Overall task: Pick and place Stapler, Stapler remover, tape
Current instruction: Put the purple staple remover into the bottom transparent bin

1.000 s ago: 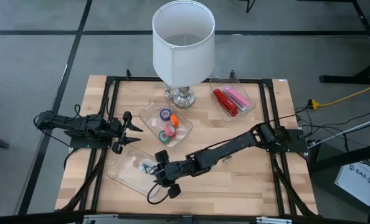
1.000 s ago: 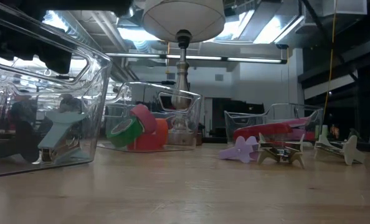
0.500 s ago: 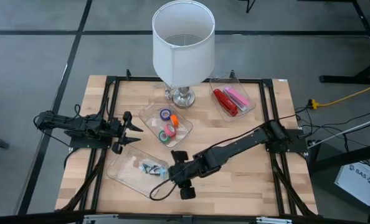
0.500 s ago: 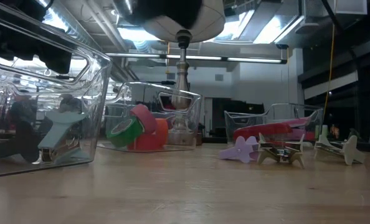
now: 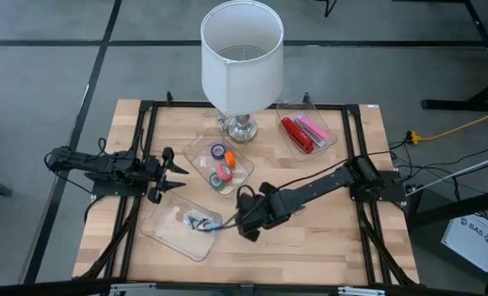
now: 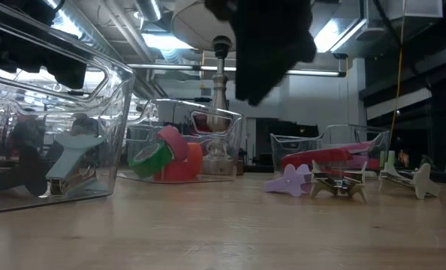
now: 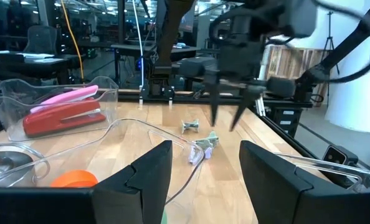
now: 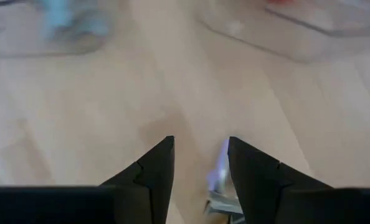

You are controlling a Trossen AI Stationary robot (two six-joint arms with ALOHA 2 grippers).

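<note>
your right tool (image 5: 246,224) is in the middle of the frame, half open and holding nothing, with the small staple removers (image 7: 198,144) loose on the surface (image 5: 326,238) under it. come down crooked and you could knock them away. the tape (image 5: 220,171) sits in its tray (image 5: 242,164) above, the left tool (image 5: 168,174) waits open at the left.

Lamp shade (image 5: 241,53) was white, base (image 5: 241,127) chrome. Tape rolls (image 5: 220,173) were purple, orange, pink-red & green. Stapler (image 5: 294,134) was red w/ a pink one (image 5: 312,128) beside it. Staple remover (image 6: 70,161) in clear tray (image 5: 163,233) was pale teal; another (image 6: 289,180) was lilac. Tabletop (image 5: 326,238) was light wood, arms black.
</note>
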